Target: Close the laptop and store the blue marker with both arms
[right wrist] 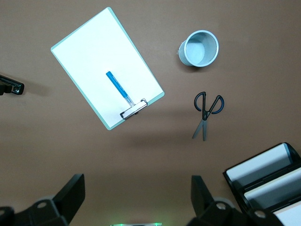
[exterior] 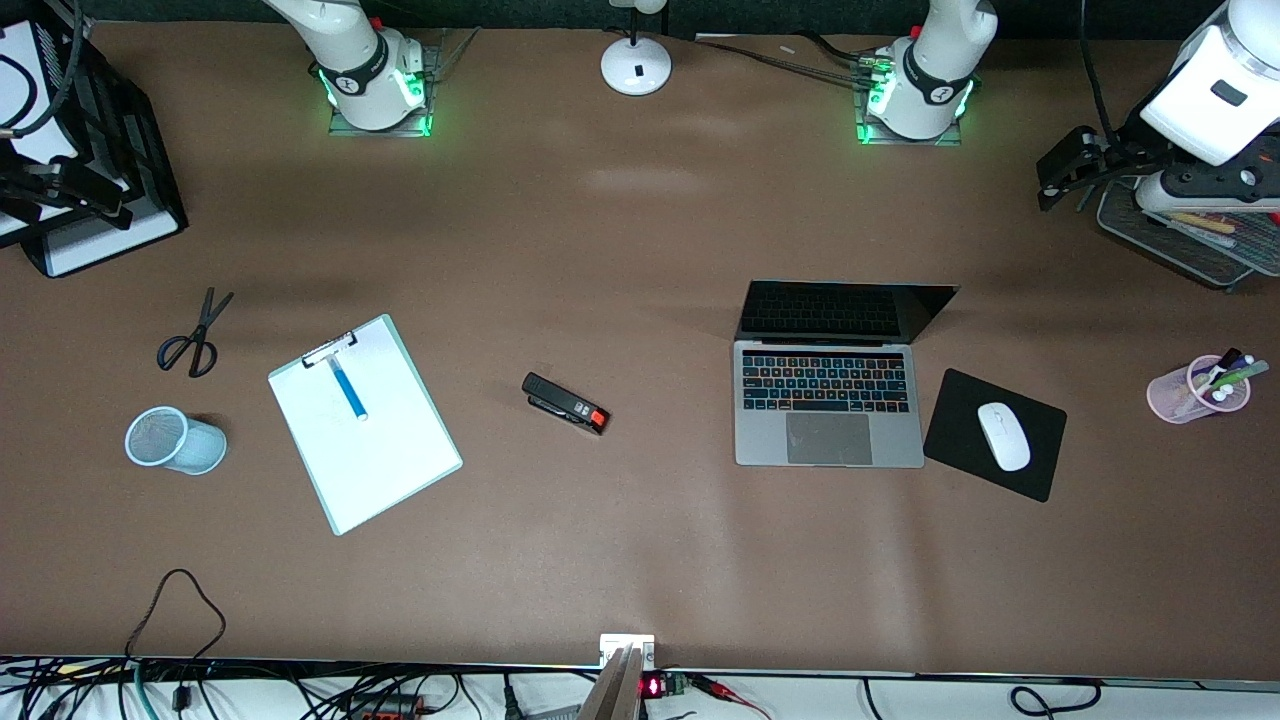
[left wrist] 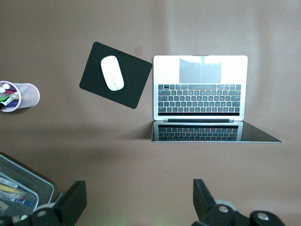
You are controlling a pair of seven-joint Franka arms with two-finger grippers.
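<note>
The left gripper [left wrist: 136, 202] is hanging high up at the right edge of the front view, over the table's end by the mesh tray [exterior: 1190, 240], and its two black fingers are standing wide apart with nothing between them. The right gripper [right wrist: 136, 202] is hanging at the left edge of the front view, near the black file rack [exterior: 90, 190], and its fingers are wide apart and empty too. Both arms are waiting up high, so no step looks begun yet. The laptop [exterior: 828, 400] is sitting right of the middle of the front view with its lid still up, and the black mouse pad [exterior: 960, 420] with the white mouse [exterior: 1003, 436] is lying just beside it. The blue marker [exterior: 348, 388] is lying on the white clipboard [exterior: 390, 450] in the left part of the front view, its top end near the clip. A pale blue mesh cup [exterior: 175, 440] is standing upright near the clipboard, and the scissors [exterior: 195, 335] are a little above it in the picture. I think the next move is for the left gripper to be coming down to the top edge of the lid and pushing it gently flat, while the right gripper is dropping over the marker to pinch it across its thin body.
</note>
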